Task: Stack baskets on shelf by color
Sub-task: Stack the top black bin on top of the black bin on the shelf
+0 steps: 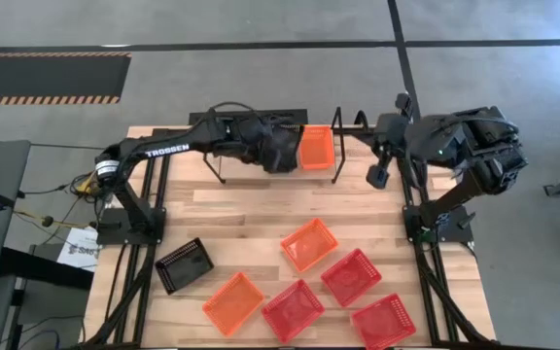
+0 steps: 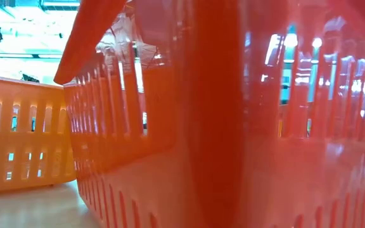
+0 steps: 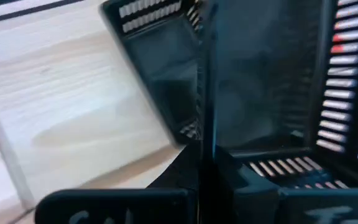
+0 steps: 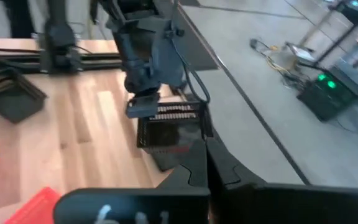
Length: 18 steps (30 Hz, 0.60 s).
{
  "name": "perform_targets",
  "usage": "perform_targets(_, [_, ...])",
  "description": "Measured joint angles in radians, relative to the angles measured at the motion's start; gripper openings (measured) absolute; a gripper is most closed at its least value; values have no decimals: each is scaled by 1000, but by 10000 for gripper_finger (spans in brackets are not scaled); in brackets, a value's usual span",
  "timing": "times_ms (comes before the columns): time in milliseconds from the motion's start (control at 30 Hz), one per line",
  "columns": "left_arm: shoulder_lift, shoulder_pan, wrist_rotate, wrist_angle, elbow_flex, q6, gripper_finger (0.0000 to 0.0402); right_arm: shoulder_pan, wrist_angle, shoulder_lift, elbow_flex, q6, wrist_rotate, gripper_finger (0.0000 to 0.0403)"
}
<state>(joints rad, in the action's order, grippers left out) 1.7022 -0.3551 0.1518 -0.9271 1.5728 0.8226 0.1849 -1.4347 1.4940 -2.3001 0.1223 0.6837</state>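
The left hand [image 1: 278,151] is out over the shelf [image 1: 338,136] at the far edge of the table [image 1: 231,209]. It is pinched tight on the thin wall of a black basket [image 4: 169,127], which hangs right at the shelf, just beside the orange basket on the shelf [image 1: 316,148]. The left wrist view shows black mesh in two places. That may be a second black basket under the first, but I cannot tell for sure. The right hand [image 1: 377,175] is closed on nothing and is moving by the right end of the shelf. I think the black basket must go down on the left part of the shelf, and the left hand is the one above that spot. The black basket on the table [image 1: 185,264] lies back on the near left side. Its long side is slanted, and the left arm is the nearer one to it. On the table I count one black basket, two orange baskets [image 1: 309,243] and three red baskets [image 1: 351,277]. On the shelf I count one orange one and at least one black one.
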Motion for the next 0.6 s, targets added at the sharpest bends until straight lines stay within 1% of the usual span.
perform_targets(100, [6, -40, -35, 36, -1, -19, 0, -57, -21, 0, 0, 0, 9, 1])
perform_targets(200, [17, -63, -58, 27, -2, -17, 0, -125, -57, 0, 0, -17, 74, 1])
perform_targets(267, [20, -64, -56, 36, -1, 3, 0, -180, -70, 0, 0, -43, 113, 1])
perform_targets(400, [28, -46, -8, 32, -1, 89, 0, -306, -68, 0, 0, -103, 159, 1])
perform_targets(600, [56, 9, 83, 37, -3, 283, 0, -507, -67, 0, 0, -217, 160, 1])
